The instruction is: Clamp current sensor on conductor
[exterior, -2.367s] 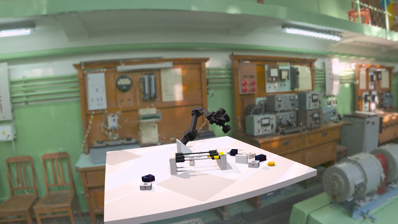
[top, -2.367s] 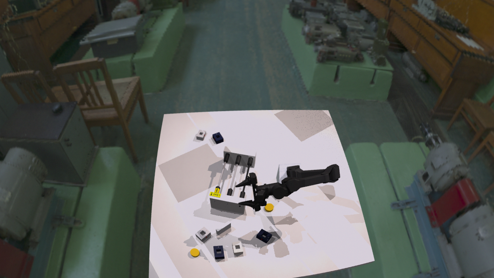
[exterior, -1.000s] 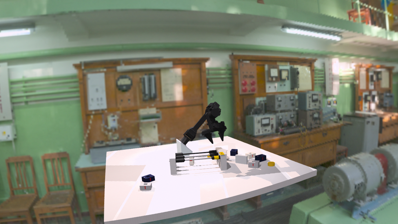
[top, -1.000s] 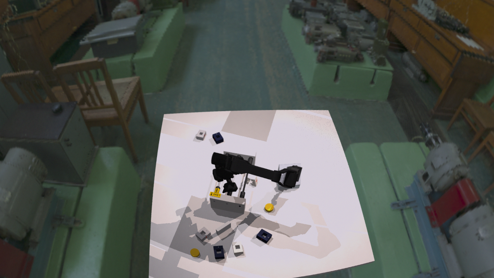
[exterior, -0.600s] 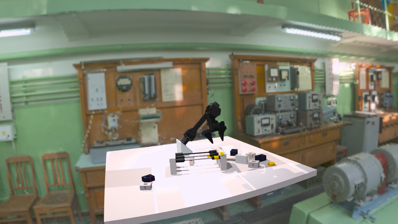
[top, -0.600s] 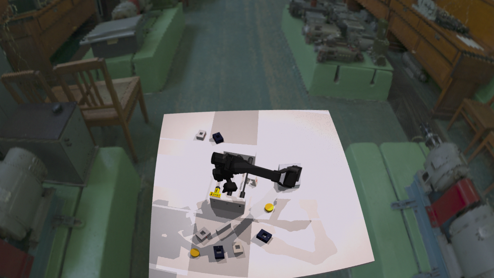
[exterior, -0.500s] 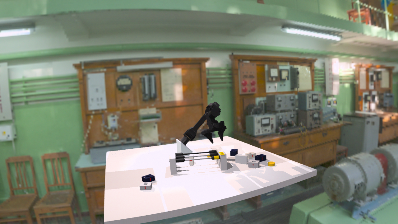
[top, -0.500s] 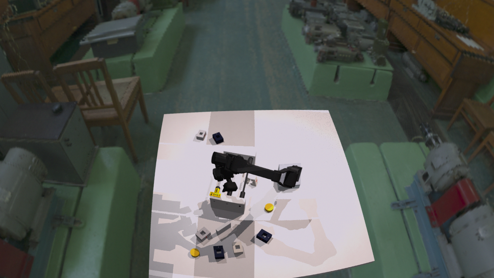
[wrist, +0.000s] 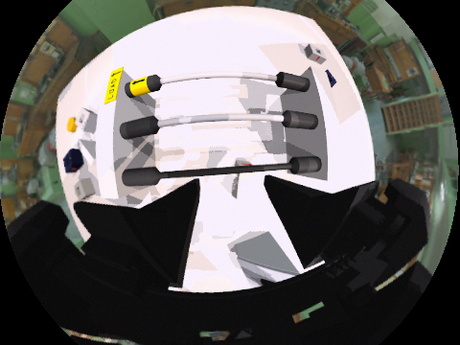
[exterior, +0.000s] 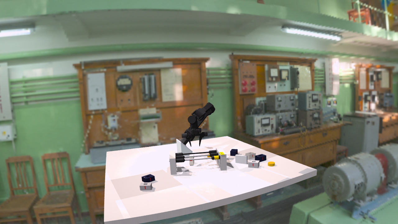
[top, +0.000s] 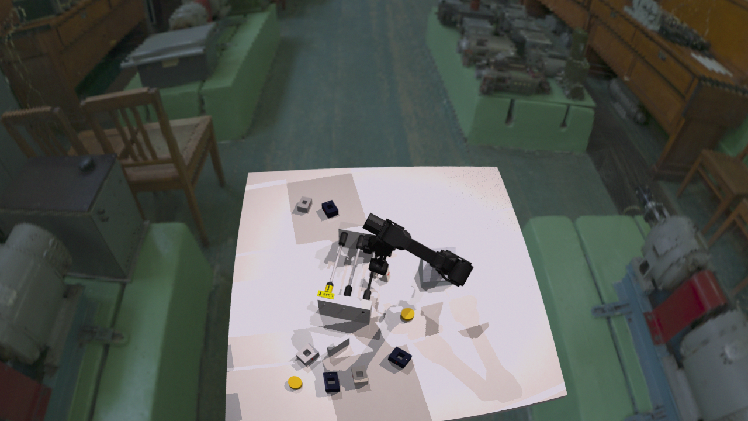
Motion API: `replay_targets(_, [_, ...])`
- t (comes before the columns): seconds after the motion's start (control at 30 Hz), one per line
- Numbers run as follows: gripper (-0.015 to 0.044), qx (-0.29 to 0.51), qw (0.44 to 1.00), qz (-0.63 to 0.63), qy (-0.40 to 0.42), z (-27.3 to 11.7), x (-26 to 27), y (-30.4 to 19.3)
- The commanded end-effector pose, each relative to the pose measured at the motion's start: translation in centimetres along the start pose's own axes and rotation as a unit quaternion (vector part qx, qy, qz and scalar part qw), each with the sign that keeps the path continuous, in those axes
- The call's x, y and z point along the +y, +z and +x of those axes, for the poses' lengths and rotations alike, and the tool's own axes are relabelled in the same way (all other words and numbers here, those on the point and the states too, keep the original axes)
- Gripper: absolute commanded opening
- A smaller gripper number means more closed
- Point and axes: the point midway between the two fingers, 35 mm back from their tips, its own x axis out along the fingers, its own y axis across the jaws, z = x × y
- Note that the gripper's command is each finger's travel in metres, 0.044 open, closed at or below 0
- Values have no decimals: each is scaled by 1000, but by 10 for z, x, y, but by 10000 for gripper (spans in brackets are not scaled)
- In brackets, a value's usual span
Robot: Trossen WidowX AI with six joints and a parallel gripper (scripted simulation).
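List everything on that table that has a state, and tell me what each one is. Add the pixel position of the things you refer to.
Claw [top: 372,254] [exterior: 195,145] [wrist: 233,182]: partly open, holding nothing.
LOAD rod [top: 336,264] [exterior: 199,158] [wrist: 216,76]: bare, nothing clamped round it.
Grey sensor [exterior: 191,162] [wrist: 234,186] near the dark rod [exterior: 196,152] [wrist: 225,170]: standing, unclamped; can't tell if latched.
Navy blocks [top: 331,388] [exterior: 260,158] [wrist: 73,160]: loose.
Yellow discs [top: 407,314] [exterior: 271,163] [wrist: 72,125]: lying flat.

From my top view: rack [top: 345,311] [exterior: 173,167] [wrist: 307,144] mid-table [top: 470,209] [exterior: 208,194] [wrist: 206,29], LOAD marker [top: 325,294] [exterior: 221,153] [wrist: 114,85] at its lower-left corner. Two blocks [top: 304,208] [exterior: 145,188] [wrist: 314,54] upper left of it. Four blocks [top: 331,389] [exterior: 260,158] [wrist: 73,160] plus upright plate [top: 338,346] [exterior: 241,159] below. Discs [top: 294,382] [exterior: 270,164] [wrist: 72,125] bottom left, lower right.
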Motion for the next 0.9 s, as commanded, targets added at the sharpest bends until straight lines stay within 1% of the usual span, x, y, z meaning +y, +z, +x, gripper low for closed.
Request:
replay_targets(0.0, [286,18,997,66,-19,9,-24,-42])
replay_targets(0.27, [286,19,997,70,-20,12,-25,-44])
replay_targets(0.87, [286,18,997,70,-21,41,-27,-44])
